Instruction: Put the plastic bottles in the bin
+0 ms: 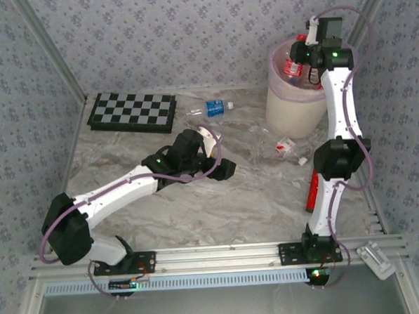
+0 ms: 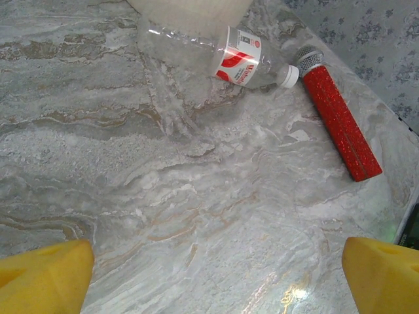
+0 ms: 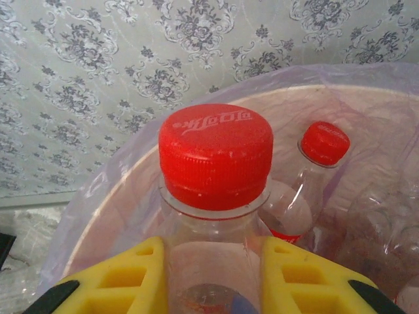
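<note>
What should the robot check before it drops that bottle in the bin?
1. Grip: right gripper shut on red-capped bottle: ok.
2. Place: that bottle is above the bin: ok.
3. Room left in the bin: cannot tell.
4. Other arm: left gripper open, away from the bin: ok.
5. All bottles binned: not ok. The white-capped bottle and blue-label bottle lie on the table.

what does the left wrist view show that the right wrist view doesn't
Left wrist: the marble table, a white-capped bottle lying by a red tube, the left hand open. Right wrist: the right hand shut on a red-capped bottle over the bin, a second bottle inside. Both: yellow fingers, clear bottles, patterned wallpaper.
</note>
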Tool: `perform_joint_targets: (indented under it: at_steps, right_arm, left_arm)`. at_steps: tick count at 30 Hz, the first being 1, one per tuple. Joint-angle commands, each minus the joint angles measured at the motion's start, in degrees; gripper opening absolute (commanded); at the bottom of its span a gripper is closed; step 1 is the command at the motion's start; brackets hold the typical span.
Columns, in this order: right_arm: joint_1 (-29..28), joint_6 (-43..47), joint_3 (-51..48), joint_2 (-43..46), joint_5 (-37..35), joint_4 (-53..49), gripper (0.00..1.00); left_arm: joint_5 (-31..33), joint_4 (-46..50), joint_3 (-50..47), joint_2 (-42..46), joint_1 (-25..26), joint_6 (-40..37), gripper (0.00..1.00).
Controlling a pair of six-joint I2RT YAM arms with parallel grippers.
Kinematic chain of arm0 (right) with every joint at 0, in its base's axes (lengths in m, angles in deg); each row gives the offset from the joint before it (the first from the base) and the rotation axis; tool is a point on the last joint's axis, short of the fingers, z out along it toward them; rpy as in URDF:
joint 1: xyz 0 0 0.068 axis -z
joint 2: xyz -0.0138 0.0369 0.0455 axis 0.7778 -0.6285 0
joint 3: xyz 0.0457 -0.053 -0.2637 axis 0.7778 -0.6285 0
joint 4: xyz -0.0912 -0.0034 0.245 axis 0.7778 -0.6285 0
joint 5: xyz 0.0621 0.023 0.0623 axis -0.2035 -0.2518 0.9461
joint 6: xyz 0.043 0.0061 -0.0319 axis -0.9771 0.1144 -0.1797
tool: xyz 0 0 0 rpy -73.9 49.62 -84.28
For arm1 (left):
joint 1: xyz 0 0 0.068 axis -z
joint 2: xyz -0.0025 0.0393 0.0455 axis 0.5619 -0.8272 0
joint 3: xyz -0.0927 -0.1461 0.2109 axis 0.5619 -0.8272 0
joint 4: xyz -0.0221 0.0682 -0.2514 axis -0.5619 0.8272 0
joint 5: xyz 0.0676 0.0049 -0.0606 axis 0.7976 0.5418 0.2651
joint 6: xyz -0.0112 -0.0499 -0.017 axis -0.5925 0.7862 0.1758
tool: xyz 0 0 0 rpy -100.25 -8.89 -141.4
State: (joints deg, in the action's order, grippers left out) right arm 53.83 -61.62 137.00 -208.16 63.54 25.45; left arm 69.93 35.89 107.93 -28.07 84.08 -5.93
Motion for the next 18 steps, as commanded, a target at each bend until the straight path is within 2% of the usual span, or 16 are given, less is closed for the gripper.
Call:
perform_joint_targets:
  at_steps: [1, 7, 12, 18]
  right_arm:
    - [-1.3, 0.0, -1.9, -6.6, -1.8, -14.7, 0.0]
    - [-3.1, -2.0, -4.3, -9.2, -1.1, -15.1, 0.0]
    - [-5.0, -4.9, -11.8, -5.0, 4.7, -12.2, 0.0]
    - [-6.6, -7.2, -14.2, -1.0, 7.9, -15.1, 0.0]
  left_arm:
    - [0.4, 0.9, -0.3, 0.7, -0.4, 0.4, 0.97]
    - [0.3, 1.1, -0.3, 0.0, -0.5, 0.5, 0.97]
    - [0.9, 2.1, -0.4, 0.2, -0.8, 0.6, 0.97]
    - [1.3, 4.0, -0.1, 1.2, -2.0, 2.4, 0.97]
